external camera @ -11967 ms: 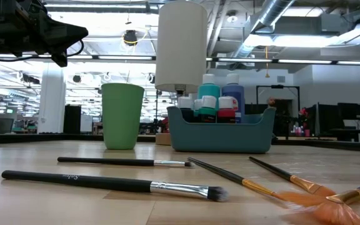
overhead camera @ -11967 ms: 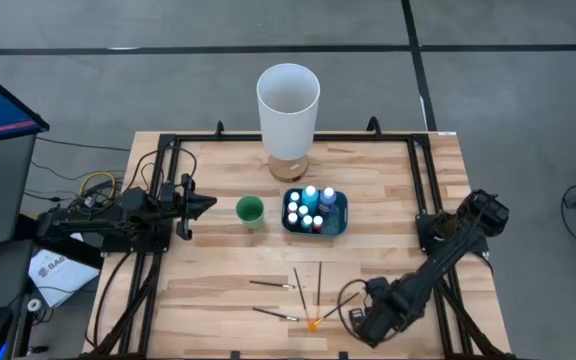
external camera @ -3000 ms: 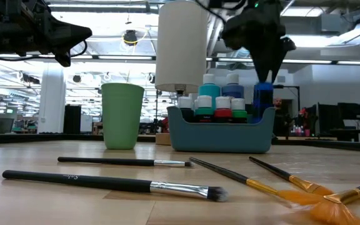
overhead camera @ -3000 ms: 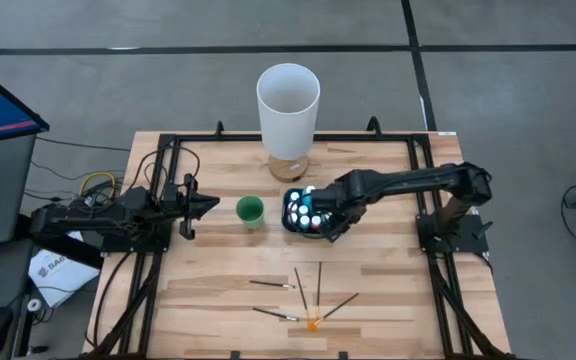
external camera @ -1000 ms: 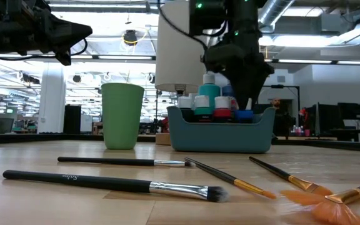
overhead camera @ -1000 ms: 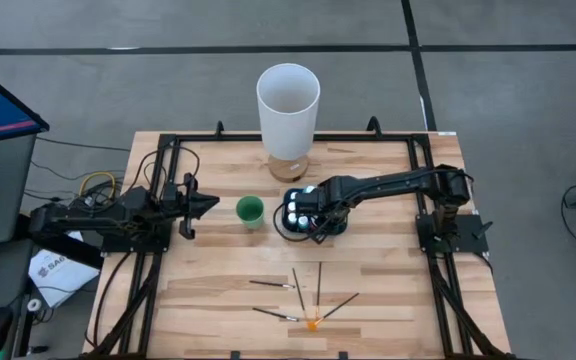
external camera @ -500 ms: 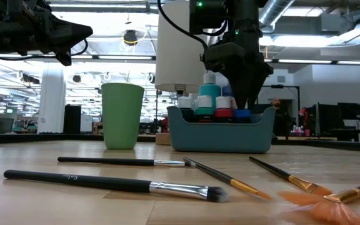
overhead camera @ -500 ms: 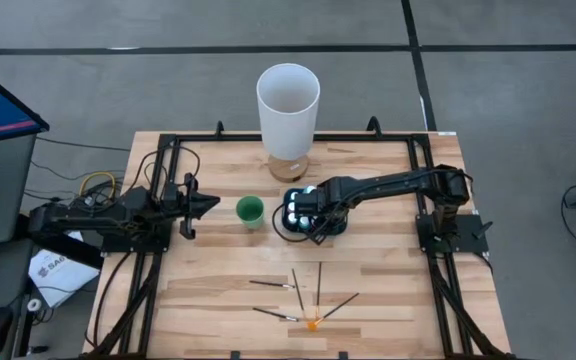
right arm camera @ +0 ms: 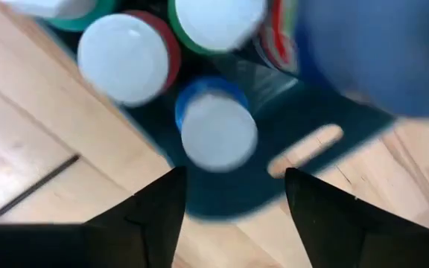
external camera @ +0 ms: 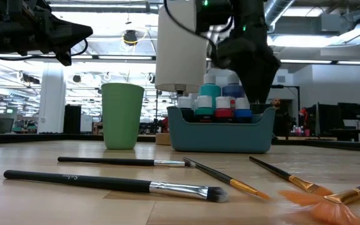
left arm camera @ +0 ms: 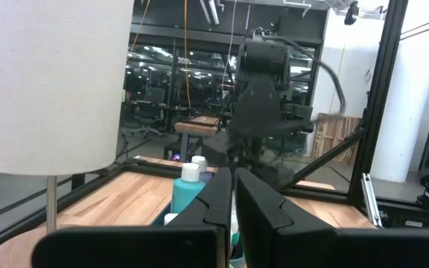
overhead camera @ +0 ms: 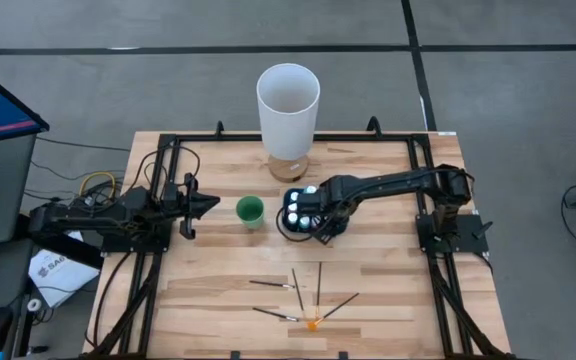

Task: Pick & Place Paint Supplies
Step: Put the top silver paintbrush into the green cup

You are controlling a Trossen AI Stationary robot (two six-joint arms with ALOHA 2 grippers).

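A blue bin (external camera: pixel 220 134) stands mid-table and holds several small paint bottles (external camera: pixel 212 100) with pale caps. Among them is a blue bottle (right arm camera: pixel 218 132), standing upright on the bin's floor by its near wall. My right gripper (right arm camera: pixel 233 212) hangs open just above that bottle, fingers pointing down and clear of it, and it also shows above the bin in the low view (external camera: pixel 255 90). Several thin brushes (overhead camera: pixel 298 295) lie flat on the near part of the table, three orange-tipped (overhead camera: pixel 313 323). My left gripper (overhead camera: pixel 206 205) waits shut, left of the green cup (overhead camera: pixel 250 210).
A tall white cylinder (overhead camera: pixel 288 100) stands on a wooden base at the far edge, behind the bin. A black frame (overhead camera: pixel 168 150) runs along the table's sides. Bare wood lies between the bin and the brushes.
My right gripper has opened over the bin and let go of the blue bottle, which now stands among the others. The gripper has risen a little above the bin.
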